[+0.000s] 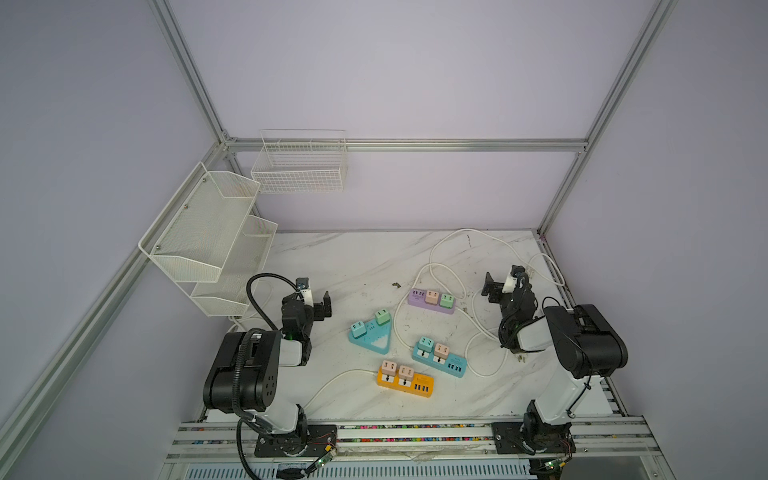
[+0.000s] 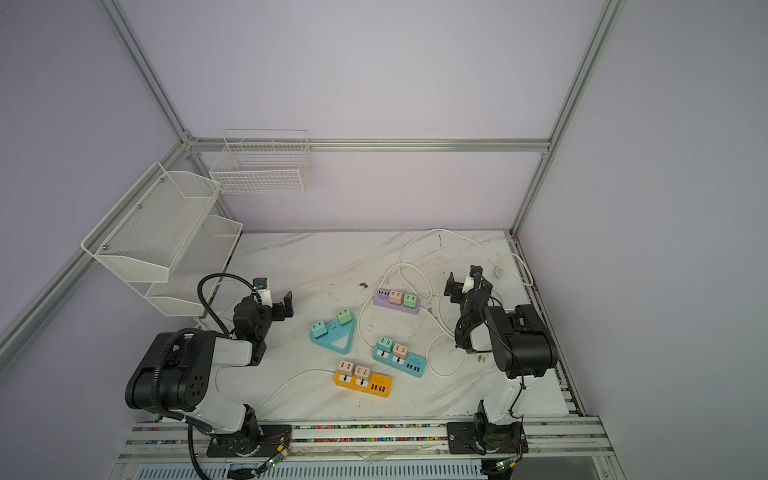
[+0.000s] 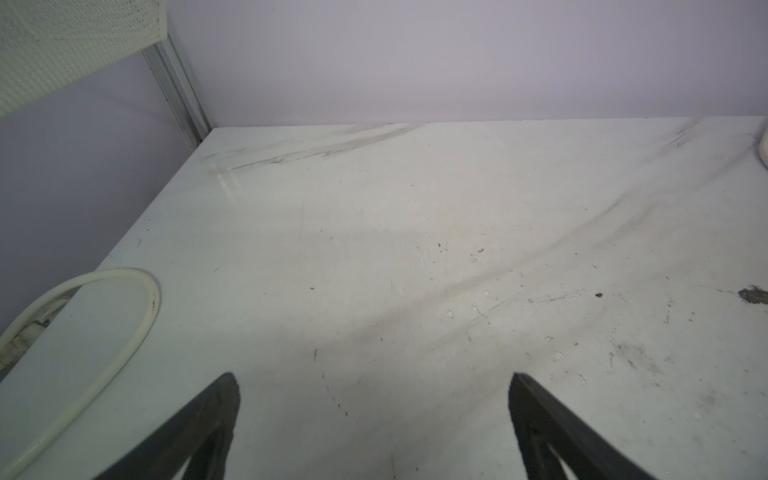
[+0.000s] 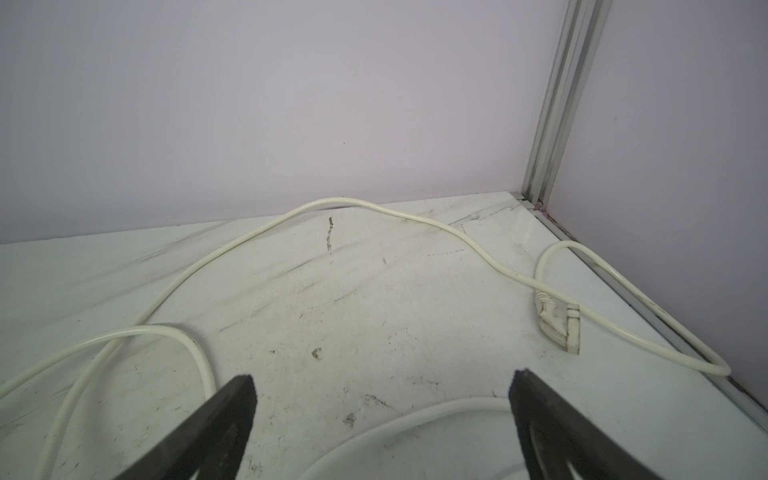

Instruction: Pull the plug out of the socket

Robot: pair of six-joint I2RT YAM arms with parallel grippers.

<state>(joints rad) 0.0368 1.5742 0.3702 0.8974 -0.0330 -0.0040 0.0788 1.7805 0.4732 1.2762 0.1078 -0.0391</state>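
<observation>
With left gripper (image 3: 374,382) and right gripper (image 4: 382,380) both released and empty, grasp the green plug (image 1: 446,300) on the purple strip (image 1: 419,303) squarely and pull straight up.

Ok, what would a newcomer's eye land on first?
Four pastel power strips cluster mid-table, each carrying two cube plugs: the purple strip, triangular strip, blue strip and orange strip. White cords loop across the right side. The left end effector and right end effector hang open, clear of them.
</observation>
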